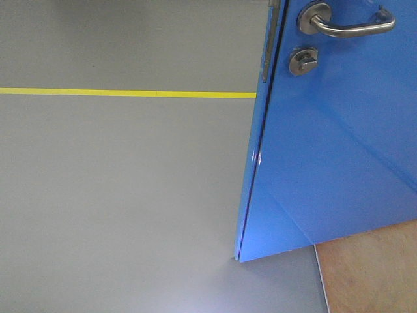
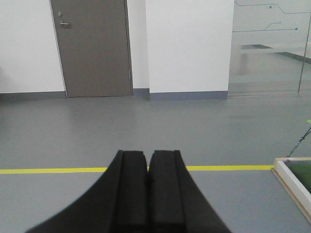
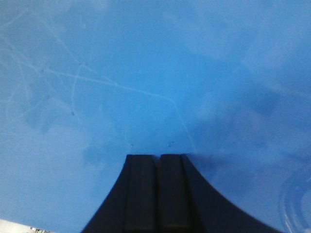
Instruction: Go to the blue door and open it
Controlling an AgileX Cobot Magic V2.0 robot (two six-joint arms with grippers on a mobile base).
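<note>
The blue door (image 1: 339, 143) fills the right of the front view, swung ajar with its edge toward me. High on it are a silver lever handle (image 1: 348, 23) and, below that, a round thumb-turn lock (image 1: 303, 60); a latch plate (image 1: 266, 59) runs down the edge. In the right wrist view the glossy blue door (image 3: 146, 82) fills the frame, and my right gripper (image 3: 158, 156) is shut with its black tips right at the panel. My left gripper (image 2: 147, 153) is shut on nothing and points over open grey floor, away from the door.
A yellow floor line (image 1: 130, 93) crosses the grey floor. Ahead of the left wrist stand a grey door (image 2: 92, 48), a white wall (image 2: 189, 46) and glass panels (image 2: 269, 48). A framed green mat (image 2: 296, 182) lies at right. Tan flooring (image 1: 371, 274) lies under the blue door.
</note>
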